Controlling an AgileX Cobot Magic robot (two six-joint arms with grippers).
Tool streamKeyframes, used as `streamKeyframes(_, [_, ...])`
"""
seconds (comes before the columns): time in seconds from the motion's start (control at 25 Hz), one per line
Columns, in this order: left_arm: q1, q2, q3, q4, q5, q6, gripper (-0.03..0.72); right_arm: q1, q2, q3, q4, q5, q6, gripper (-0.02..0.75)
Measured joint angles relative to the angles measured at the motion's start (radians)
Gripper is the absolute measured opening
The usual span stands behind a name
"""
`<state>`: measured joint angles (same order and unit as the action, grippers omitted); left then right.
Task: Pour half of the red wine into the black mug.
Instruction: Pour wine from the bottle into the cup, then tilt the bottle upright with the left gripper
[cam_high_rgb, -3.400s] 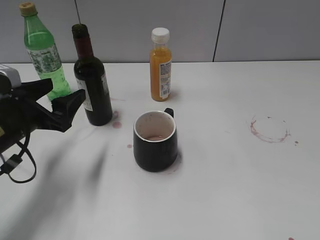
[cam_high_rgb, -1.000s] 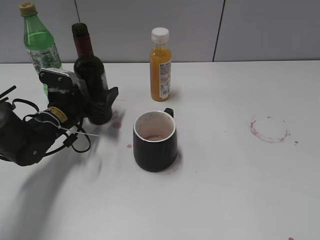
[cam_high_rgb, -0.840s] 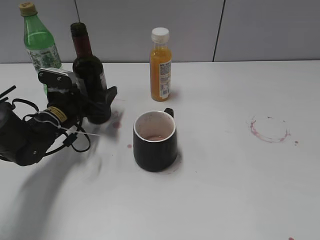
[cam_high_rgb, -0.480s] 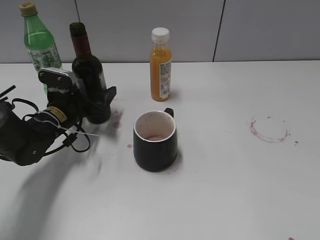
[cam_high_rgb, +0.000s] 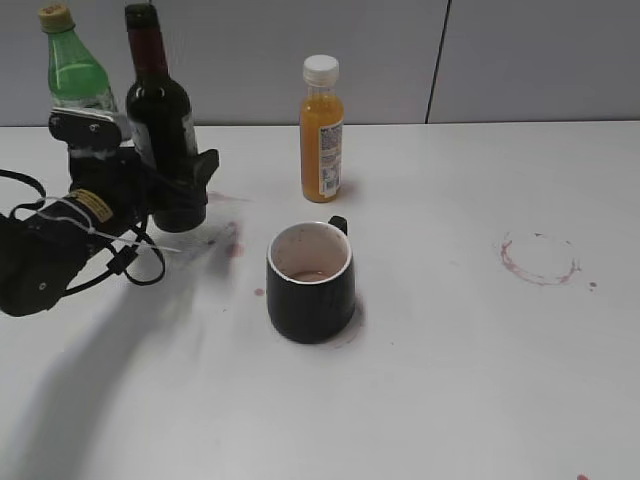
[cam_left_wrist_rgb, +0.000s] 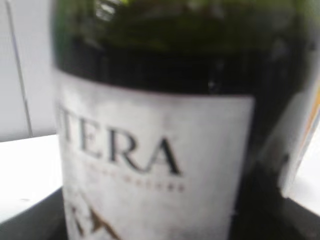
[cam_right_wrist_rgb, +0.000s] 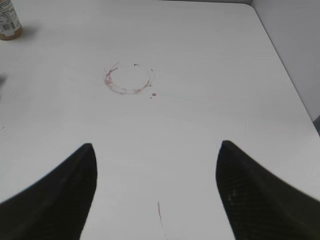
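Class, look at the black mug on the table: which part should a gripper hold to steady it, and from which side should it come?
Grip the black mug by its handle, which points back and right; come from the right rear. The right gripper is open and free there, and the mouth stays clear for pouring.

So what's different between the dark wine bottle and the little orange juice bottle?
The wine bottle is taller and dark, with an open neck; the orange juice bottle is shorter, bright orange, with a white cap on. The wine bottle is gripped by the left gripper and looks lifted off the table; the juice bottle stands free on it. Both are upright and carry paper labels.
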<state>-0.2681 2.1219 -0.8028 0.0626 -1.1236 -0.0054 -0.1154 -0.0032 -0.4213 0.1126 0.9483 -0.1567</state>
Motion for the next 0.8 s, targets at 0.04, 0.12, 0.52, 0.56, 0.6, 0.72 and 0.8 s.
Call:
streamKeyframes(0.04, [0.0,-0.024,0.023,-0.011,-0.003,0.0,0.547,0.0,0.0,0.0,0.0,0.0,0.0,0.564])
streamKeyframes(0.12, [0.0,-0.065,0.068,-0.044,-0.008,0.0,0.547,0.0,0.0,0.0,0.0,0.0,0.0,0.564])
streamKeyframes(0.52, [0.001,-0.196,0.245,-0.119,0.0,0.035,0.547,0.0,0.0,0.0,0.0,0.0,0.0,0.564])
streamKeyframes(0.56, [0.001,-0.207,0.26,-0.12,0.0,0.057,0.547,0.0,0.0,0.0,0.0,0.0,0.0,0.564])
streamKeyframes(0.6, [0.001,-0.221,0.274,-0.121,-0.002,0.08,0.546,0.0,0.0,0.0,0.0,0.0,0.0,0.564])
streamKeyframes(0.72, [-0.005,-0.266,0.322,-0.152,-0.001,0.132,0.546,0.0,0.0,0.0,0.0,0.0,0.0,0.564])
streamKeyframes(0.8, [-0.018,-0.299,0.353,-0.191,-0.002,0.17,0.545,0.0,0.0,0.0,0.0,0.0,0.0,0.564])
